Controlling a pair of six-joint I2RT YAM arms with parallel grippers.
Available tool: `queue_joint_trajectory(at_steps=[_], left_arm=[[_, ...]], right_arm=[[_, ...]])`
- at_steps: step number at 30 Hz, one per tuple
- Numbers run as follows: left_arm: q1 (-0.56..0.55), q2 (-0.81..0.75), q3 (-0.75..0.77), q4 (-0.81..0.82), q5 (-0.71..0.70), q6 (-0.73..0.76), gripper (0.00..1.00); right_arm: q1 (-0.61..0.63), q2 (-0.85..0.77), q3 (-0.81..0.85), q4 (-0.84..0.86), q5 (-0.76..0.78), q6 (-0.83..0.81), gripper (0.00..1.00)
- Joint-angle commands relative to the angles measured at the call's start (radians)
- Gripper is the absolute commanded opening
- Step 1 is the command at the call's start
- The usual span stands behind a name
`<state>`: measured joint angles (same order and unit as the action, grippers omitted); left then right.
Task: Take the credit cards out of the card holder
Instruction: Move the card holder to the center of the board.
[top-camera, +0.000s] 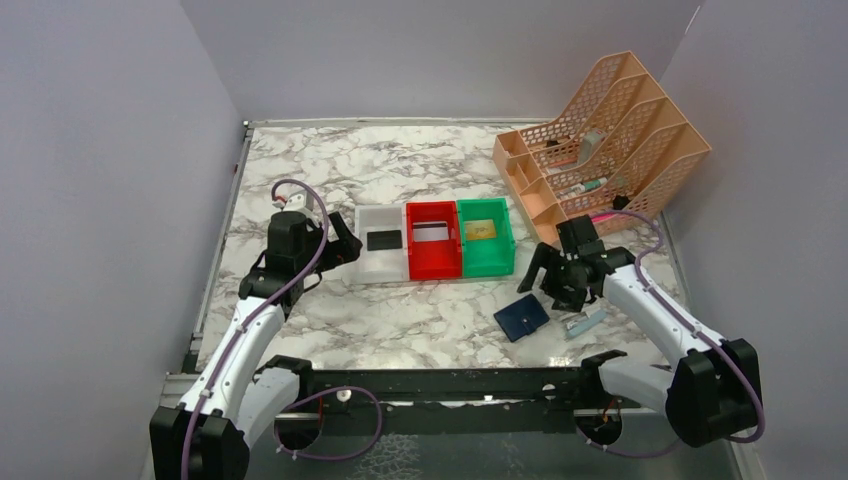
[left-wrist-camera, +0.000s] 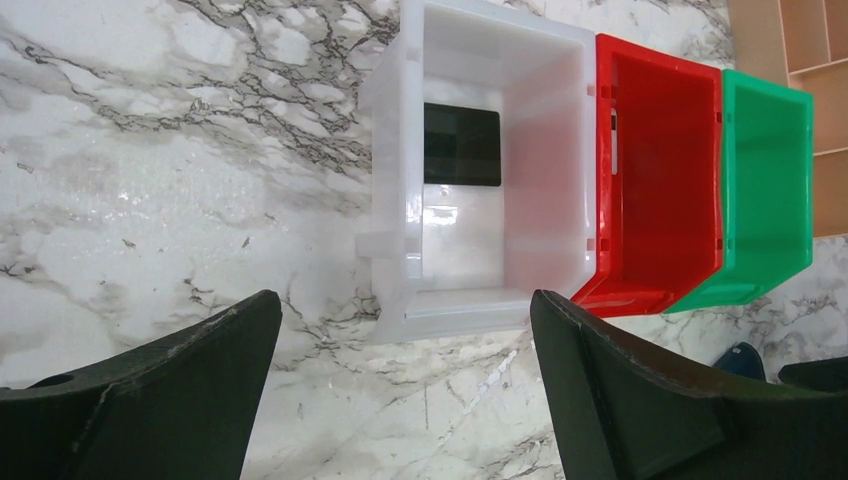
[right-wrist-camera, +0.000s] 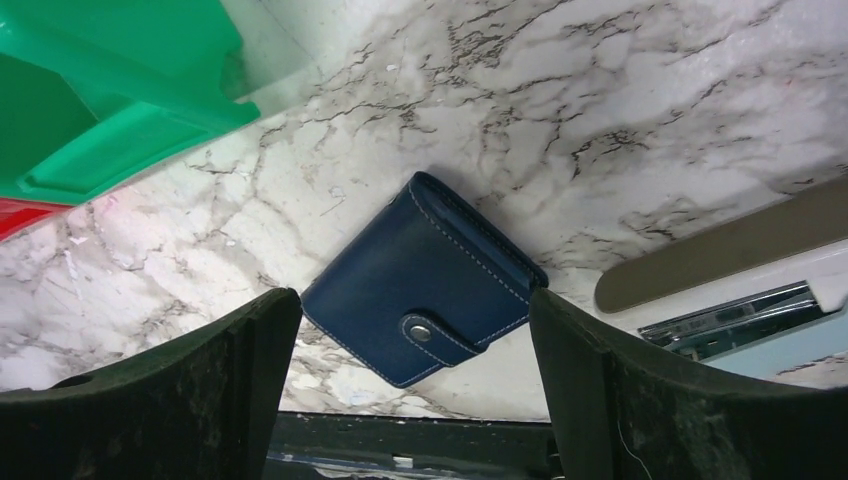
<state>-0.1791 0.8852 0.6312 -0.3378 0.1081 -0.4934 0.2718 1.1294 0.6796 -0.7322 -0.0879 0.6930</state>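
The card holder is a navy-blue wallet lying flat on the marble, folded, its snap tab fastened. My right gripper hovers just above it, open, not touching it. A black credit card lies in the white bin. A whitish card lies in the red bin and a gold card in the green bin. My left gripper stands open and empty over the table at the white bin's left.
A silver-blue stapler-like object lies just right of the card holder. A peach mesh organiser stands at the back right. The red bin and green bin stand side by side mid-table.
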Motion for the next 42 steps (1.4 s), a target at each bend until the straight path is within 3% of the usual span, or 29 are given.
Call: queue_joint_trajectory(at_steps=[1, 6, 16, 22, 31, 35, 38, 42], left_arm=[[-0.003, -0.027, -0.023, -0.001, -0.002, -0.001, 0.99], [-0.003, -0.028, -0.029, 0.001, -0.019, -0.001, 0.99], [-0.003, 0.002, -0.032, 0.002, 0.080, -0.027, 0.99], [-0.007, 0.020, -0.049, 0.024, 0.216, -0.036, 0.96], [-0.105, -0.002, -0.070, 0.032, 0.216, -0.070, 0.92], [-0.213, 0.038, -0.072, 0.053, 0.227, -0.098, 0.91], [-0.302, 0.049, -0.082, 0.078, 0.220, -0.125, 0.89], [-0.391, 0.052, -0.114, 0.106, 0.189, -0.168, 0.83]], right_arm=[[0.022, -0.033, -0.039, -0.020, 0.033, 0.104, 0.91], [0.075, 0.064, -0.070, 0.039, 0.003, 0.092, 0.90], [0.374, 0.217, 0.000, 0.141, 0.076, 0.097, 0.79], [0.568, 0.255, 0.042, 0.280, 0.094, -0.056, 0.76], [0.754, 0.283, 0.102, 0.417, 0.146, -0.275, 0.76], [0.755, 0.219, 0.108, 0.374, 0.302, -0.215, 0.82], [0.754, 0.143, 0.082, 0.297, 0.407, -0.049, 0.86], [0.754, 0.066, 0.010, 0.265, 0.297, 0.174, 0.83]])
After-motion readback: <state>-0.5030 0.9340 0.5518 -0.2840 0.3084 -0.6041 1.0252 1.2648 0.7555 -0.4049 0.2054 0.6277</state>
